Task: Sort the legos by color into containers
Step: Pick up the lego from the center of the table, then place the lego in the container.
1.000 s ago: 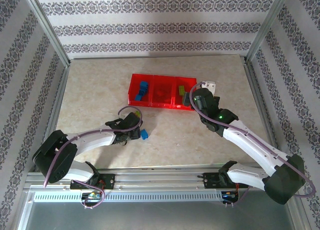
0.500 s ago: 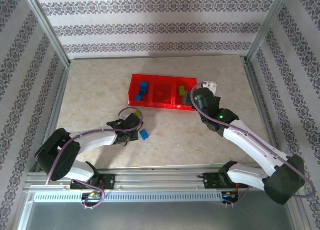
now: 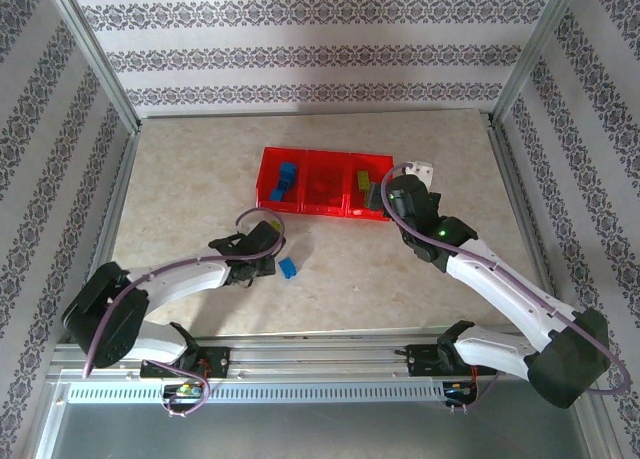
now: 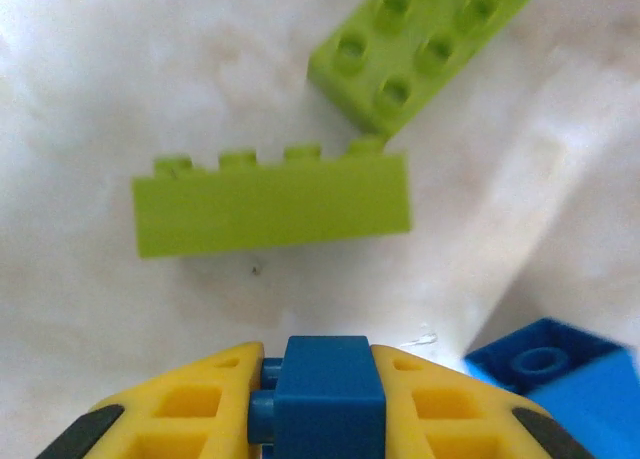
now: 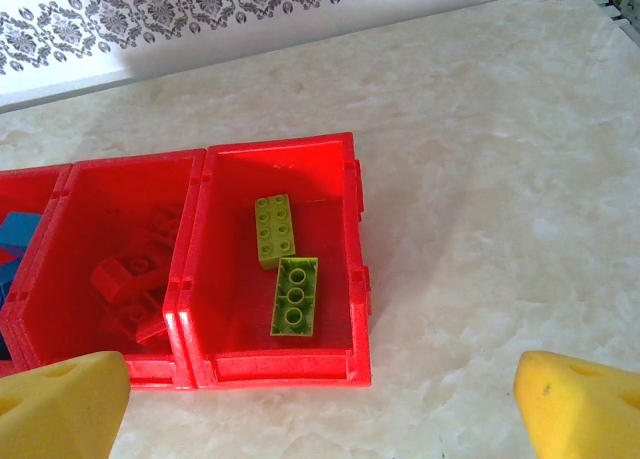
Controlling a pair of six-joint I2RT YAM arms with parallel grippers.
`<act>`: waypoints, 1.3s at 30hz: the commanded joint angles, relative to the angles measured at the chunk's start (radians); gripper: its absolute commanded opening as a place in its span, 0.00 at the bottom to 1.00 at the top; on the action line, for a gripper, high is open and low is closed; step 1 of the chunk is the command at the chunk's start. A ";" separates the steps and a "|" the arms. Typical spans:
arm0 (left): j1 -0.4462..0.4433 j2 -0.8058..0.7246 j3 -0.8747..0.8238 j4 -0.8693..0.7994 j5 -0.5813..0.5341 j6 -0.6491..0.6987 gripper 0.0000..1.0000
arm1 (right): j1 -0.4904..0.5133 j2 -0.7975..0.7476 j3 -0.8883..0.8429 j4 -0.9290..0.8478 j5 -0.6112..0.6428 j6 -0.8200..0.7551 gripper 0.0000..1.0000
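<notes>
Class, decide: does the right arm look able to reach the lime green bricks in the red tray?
Likely yes: its open fingers hang close to the lime green studded plastic bricks, which lie uncovered.

Your top camera looks down from the near edge across the whole desk (image 3: pixel 200 179). Left wrist sits tight over bricks (image 4: pixel 270 201) before the tray (image 3: pixel 303 184); right wrist faces its right end, shared overhead.
</notes>
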 commanded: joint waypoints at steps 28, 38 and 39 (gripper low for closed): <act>0.242 0.454 0.698 0.083 -0.075 0.469 0.24 | -0.009 -0.056 0.005 -0.083 -0.011 0.042 0.99; 0.275 0.581 0.793 0.046 -0.075 0.450 0.24 | -0.009 -0.039 0.014 -0.083 -0.017 0.042 0.99; 0.277 0.590 0.800 0.041 -0.075 0.450 0.24 | -0.009 -0.038 0.017 -0.083 -0.019 0.041 0.98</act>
